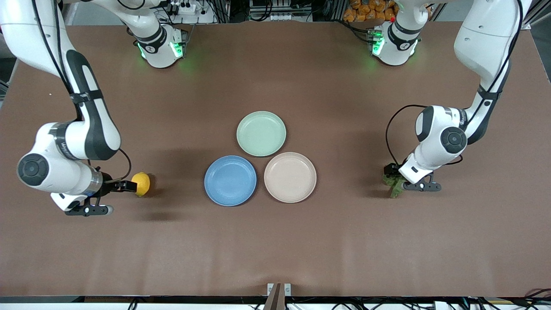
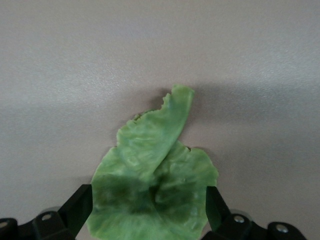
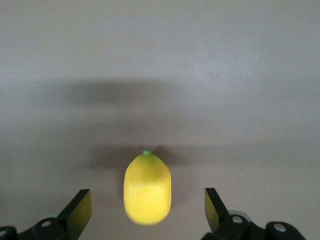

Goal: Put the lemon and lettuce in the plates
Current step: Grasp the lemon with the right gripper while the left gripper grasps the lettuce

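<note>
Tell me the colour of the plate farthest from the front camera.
Pale green plate; it shows best in the front view.

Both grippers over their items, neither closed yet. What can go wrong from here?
1. The lemon lies below the open fingers of the right gripper; round, it may roll or squirt out as they close.
2. The lettuce is floppy and curled between the left gripper fingers; a pinch may catch only an edge.
3. The blue plate, beige plate and green plate sit close together, so a drop could land wrong.
</note>
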`<action>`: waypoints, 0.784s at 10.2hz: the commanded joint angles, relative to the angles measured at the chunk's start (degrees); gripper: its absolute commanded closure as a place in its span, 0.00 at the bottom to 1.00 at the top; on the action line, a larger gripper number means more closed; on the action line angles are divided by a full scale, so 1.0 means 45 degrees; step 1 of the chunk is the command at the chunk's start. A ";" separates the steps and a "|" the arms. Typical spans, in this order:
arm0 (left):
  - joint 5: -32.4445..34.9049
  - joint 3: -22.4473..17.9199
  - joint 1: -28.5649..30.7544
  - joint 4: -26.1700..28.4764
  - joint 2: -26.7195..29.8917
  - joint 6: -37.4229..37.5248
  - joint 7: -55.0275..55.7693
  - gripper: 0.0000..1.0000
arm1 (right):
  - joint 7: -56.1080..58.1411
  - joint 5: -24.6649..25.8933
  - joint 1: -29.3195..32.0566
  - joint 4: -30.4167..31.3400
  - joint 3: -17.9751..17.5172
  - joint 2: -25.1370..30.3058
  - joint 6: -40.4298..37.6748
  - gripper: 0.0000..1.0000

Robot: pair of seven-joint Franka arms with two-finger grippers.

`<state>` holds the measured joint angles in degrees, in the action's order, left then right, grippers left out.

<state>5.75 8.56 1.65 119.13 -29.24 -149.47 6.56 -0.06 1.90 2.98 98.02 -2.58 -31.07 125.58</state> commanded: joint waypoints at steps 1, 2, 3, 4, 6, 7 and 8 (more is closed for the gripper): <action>0.0654 -0.0027 0.0004 -0.0243 -0.0297 -0.0181 -0.0071 0.26 | 0.0093 0.0009 0.0276 0.0600 -0.0148 -0.0242 0.0590 0.00; 0.0850 -0.0027 0.0004 -0.0321 -0.0318 -0.0182 -0.0032 0.57 | 0.0092 -0.0011 0.0295 0.0600 -0.0168 -0.0398 0.0609 0.00; 0.0852 -0.0027 -0.0016 -0.0341 -0.0434 -0.0182 -0.0032 0.91 | 0.0092 -0.0030 0.0295 0.0581 -0.0168 -0.0496 0.0668 0.00; 0.0852 -0.0046 -0.0035 -0.0399 -0.0493 -0.0182 0.0007 1.00 | 0.0131 -0.0031 0.0295 0.0581 -0.0187 -0.0555 0.0687 0.00; 0.0871 -0.0066 -0.0035 -0.0439 -0.0455 -0.0163 0.0007 1.00 | 0.0073 -0.0050 0.0159 0.0581 -0.0187 -0.0828 0.1017 0.00; 0.0891 -0.0046 -0.0035 -0.0516 -0.0300 -0.0085 0.0027 1.00 | 0.0073 -0.0166 0.0158 0.0581 -0.0207 -0.0945 0.1078 0.00; 0.0930 -0.0046 -0.0055 -0.0614 -0.0086 0.0070 0.0027 1.00 | 0.0111 -0.0206 0.0139 0.0581 -0.0207 -0.1043 0.1078 0.00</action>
<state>8.20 8.40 1.60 117.36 -30.38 -149.67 6.54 -0.03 1.60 3.31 100.54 -3.10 -34.82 129.48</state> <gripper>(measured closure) 0.956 0.000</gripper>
